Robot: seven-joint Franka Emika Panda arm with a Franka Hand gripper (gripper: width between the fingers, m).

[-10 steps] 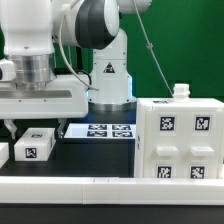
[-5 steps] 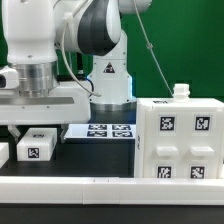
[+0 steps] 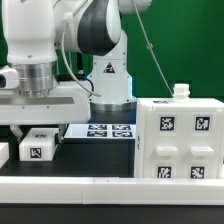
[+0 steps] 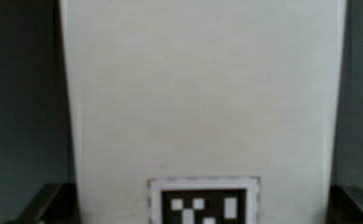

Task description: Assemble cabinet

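Hanging with its jaws spread wide, the claw straddles a small white tagged block, and most likely grips it. The cabinet stands well apart, to the exterior view's right of that block.

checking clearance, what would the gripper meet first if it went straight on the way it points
Most likely the table top directly below the gripper; the wrist view shows the small white tagged block lying between the spread fingers. The gap left is hard to judge.
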